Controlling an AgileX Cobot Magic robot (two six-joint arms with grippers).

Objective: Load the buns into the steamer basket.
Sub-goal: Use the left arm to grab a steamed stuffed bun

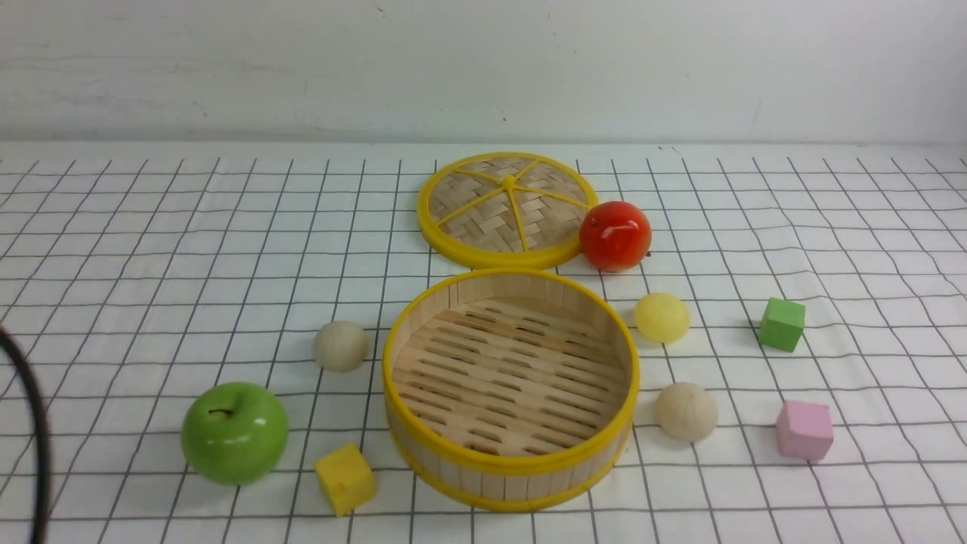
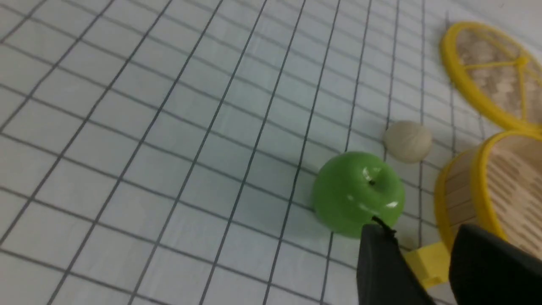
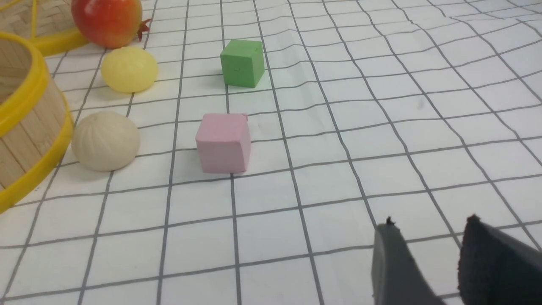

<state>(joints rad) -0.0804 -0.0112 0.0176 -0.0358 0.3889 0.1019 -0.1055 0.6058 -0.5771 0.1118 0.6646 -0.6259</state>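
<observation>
Surface: I see a white cloth (image 1: 151, 227) with a dark grid across the whole table. It lies flat on the left and is rippled on the right.
Room: a plain white wall (image 1: 483, 68) stands behind the far edge of the table.
Steamer basket (image 1: 510, 468): it sits upright near the middle, mouth up, with nothing inside.
Basket axis: it is round, so I find no long side. Its floor slats run left to right in the front view.
Left cream bun (image 1: 341, 345): on the cloth just left of the basket, with a narrow gap.
Right cream bun (image 1: 686, 411): just right of the basket. I cannot tell whether they touch.
Pale yellow bun (image 1: 662, 316): right of the basket, farther back.
Bun axis: all three are near round, with no heading I can read.
Lid (image 1: 506, 210): flat behind the basket, with a red fruit (image 1: 615, 236) against its right edge.
Others: green apple (image 1: 235, 432) and yellow cube (image 1: 344, 479) front left. Green cube (image 1: 782, 324) and pink cube (image 1: 804, 430) on the right. A black cable (image 1: 34, 438) at the left edge.
Left gripper (image 2: 423, 241): fingers apart, empty, high above the table.
Right gripper (image 3: 430, 224): fingers apart over bare cloth, empty.
</observation>
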